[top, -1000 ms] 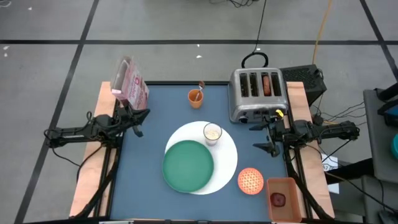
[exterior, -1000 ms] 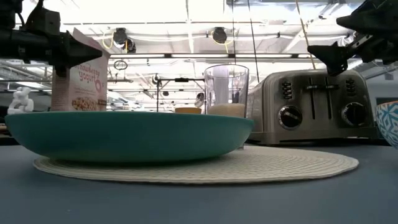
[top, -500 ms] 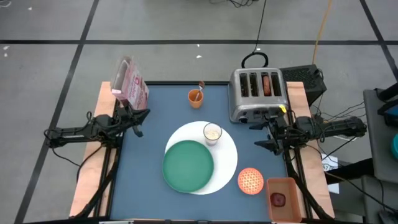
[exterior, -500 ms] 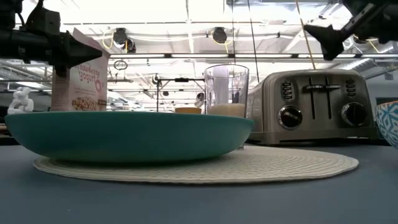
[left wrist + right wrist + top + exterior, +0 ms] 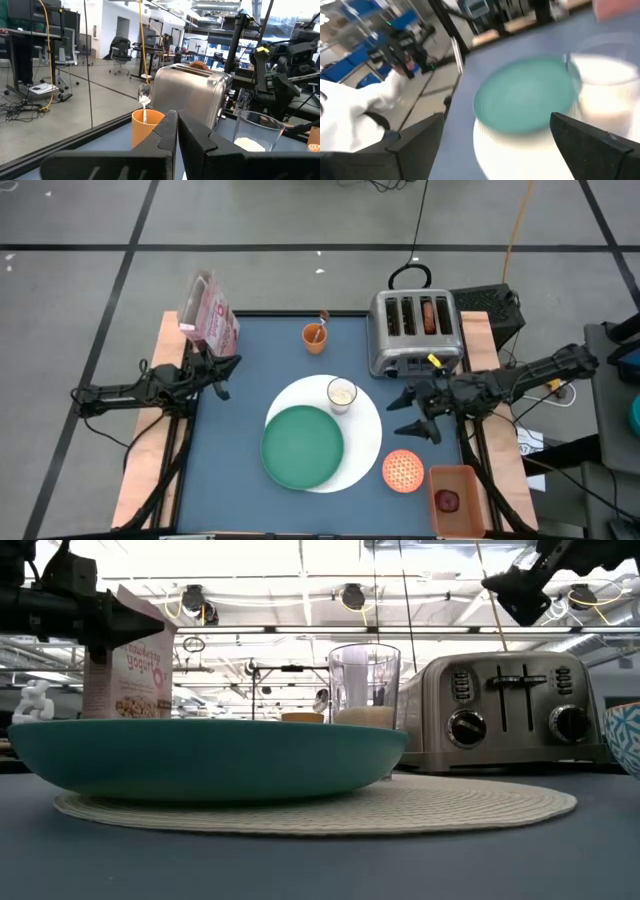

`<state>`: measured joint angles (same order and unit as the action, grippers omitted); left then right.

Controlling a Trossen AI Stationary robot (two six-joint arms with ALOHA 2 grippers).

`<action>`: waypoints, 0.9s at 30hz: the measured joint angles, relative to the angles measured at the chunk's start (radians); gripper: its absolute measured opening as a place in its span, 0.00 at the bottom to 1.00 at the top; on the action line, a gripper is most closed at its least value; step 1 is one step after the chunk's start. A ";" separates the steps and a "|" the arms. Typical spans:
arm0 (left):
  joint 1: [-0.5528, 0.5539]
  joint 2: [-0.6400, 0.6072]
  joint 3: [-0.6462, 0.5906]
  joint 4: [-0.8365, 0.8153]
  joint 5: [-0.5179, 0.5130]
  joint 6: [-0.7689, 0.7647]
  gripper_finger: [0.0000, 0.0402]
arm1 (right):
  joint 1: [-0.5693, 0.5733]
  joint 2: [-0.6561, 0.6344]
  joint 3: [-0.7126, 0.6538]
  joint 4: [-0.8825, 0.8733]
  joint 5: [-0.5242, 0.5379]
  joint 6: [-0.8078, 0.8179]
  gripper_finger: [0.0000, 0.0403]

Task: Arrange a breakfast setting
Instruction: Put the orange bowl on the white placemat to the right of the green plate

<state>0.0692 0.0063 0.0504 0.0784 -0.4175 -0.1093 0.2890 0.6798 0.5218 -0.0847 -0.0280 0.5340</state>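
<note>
Right gripper (image 5: 409, 414) has swung toward the front of the table.

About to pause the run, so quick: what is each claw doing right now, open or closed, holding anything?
Left claw: closed, empty, at the table's left edge.
Right claw: open, empty, above the table in front of the toaster.

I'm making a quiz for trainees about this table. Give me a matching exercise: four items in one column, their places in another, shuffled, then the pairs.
Things:
1. green plate
2. bagel
3. spoon
4. dark red fruit

Places:
A. in a toaster slot
B. in the orange tray at the table's corner
C. on the white placemat
D. standing in the orange cup

Pairs: 1-C, 2-A, 3-D, 4-B
</note>
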 joint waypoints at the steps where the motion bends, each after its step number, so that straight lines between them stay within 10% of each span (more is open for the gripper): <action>1: 0.000 0.000 0.000 0.000 0.000 0.000 0.05 | 0.007 0.015 0.015 -0.041 0.000 0.037 0.89; 13: 0.000 0.000 0.000 0.000 0.000 0.000 0.05 | 0.136 0.146 0.045 -0.285 -0.031 0.474 0.89; 27: 0.000 0.000 0.000 0.000 0.000 -0.005 0.05 | 0.244 0.332 0.046 -0.272 -0.052 0.491 0.89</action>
<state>0.0696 0.0063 0.0505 0.0784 -0.4178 -0.1139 0.5332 1.0122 0.5674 -0.3569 -0.0803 1.0248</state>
